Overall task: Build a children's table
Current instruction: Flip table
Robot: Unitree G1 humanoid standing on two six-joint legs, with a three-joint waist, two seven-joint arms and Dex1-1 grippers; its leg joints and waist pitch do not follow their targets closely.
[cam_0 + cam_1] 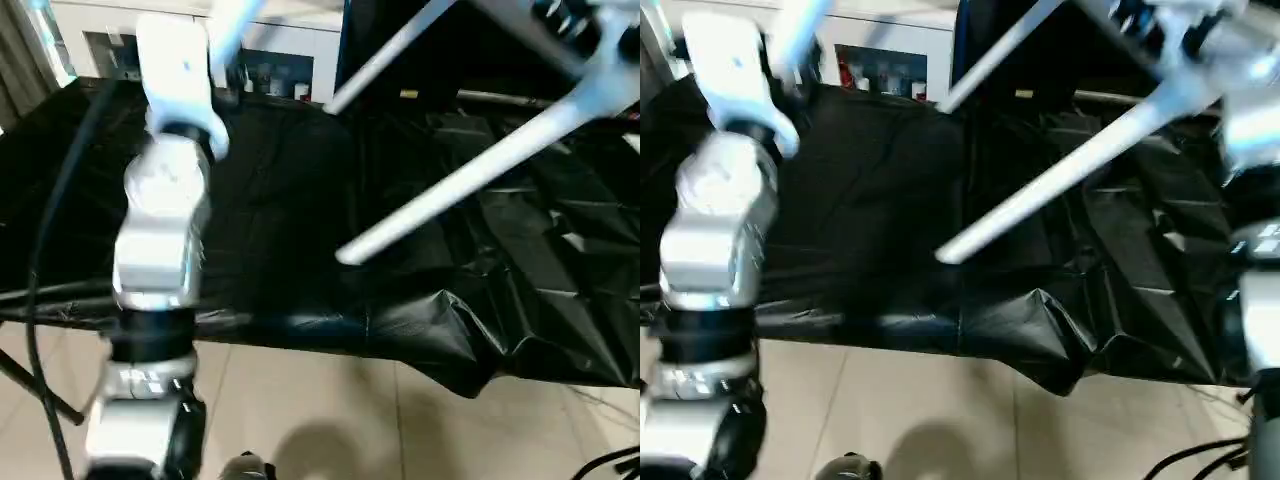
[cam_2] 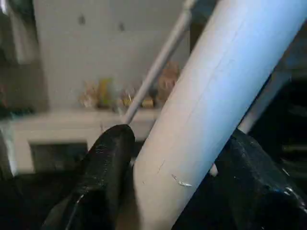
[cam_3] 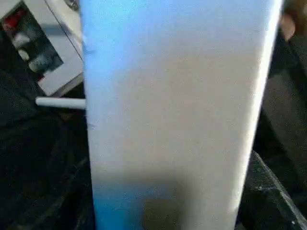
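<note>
The children's table hangs tilted above the black-draped work table, its white tabletop (image 1: 590, 30) at the upper right. One long white leg (image 1: 470, 170) slants down towards me and its free end hovers over the cloth. A second leg (image 1: 390, 55) runs behind it. In the left wrist view, my left gripper (image 2: 177, 136) is shut on a third white leg (image 2: 206, 110), with black fingers (image 2: 108, 158) on both sides of the tube. In the right wrist view, my right gripper (image 3: 177, 182) is shut on the thin edge of the white tabletop (image 3: 177, 96), with one black finger (image 3: 271, 191) against its side.
The work table (image 1: 280, 200) has crumpled black cloth sagging over its front edge (image 1: 450, 350). Pale tiled floor (image 1: 330, 410) lies below. A white cabinet (image 1: 290, 50) stands behind. A black cable (image 1: 55, 210) runs down beside my left forearm (image 1: 160, 230).
</note>
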